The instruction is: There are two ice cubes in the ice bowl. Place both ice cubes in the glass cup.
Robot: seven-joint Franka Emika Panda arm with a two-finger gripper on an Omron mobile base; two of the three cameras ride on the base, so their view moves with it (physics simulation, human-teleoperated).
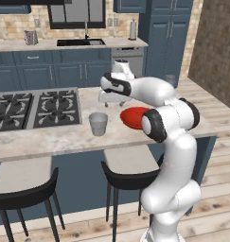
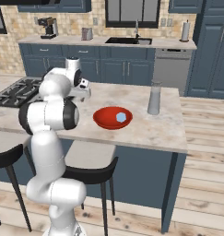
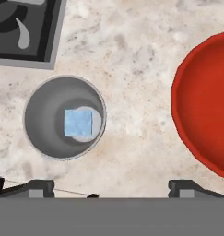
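Observation:
Looking straight down in the hand view, the grey glass cup (image 3: 65,117) holds one pale-blue ice cube (image 3: 78,123) at its bottom. My gripper (image 3: 113,189) hovers open above the counter, just beside the cup, with nothing between its fingertips (image 3: 39,186). The red ice bowl (image 3: 201,106) lies to the cup's right. In the right base view the ice bowl (image 2: 112,117) holds another ice cube (image 2: 121,117). From the left base view, the glass cup (image 1: 98,124) stands left of the ice bowl (image 1: 133,116), and the gripper (image 1: 111,98) hangs above them.
A gas stove (image 1: 36,108) sits on the island left of the cup, its corner (image 3: 26,27) near the cup. A tall grey container (image 2: 154,98) stands right of the bowl. Black stools (image 1: 26,189) stand under the counter's front edge.

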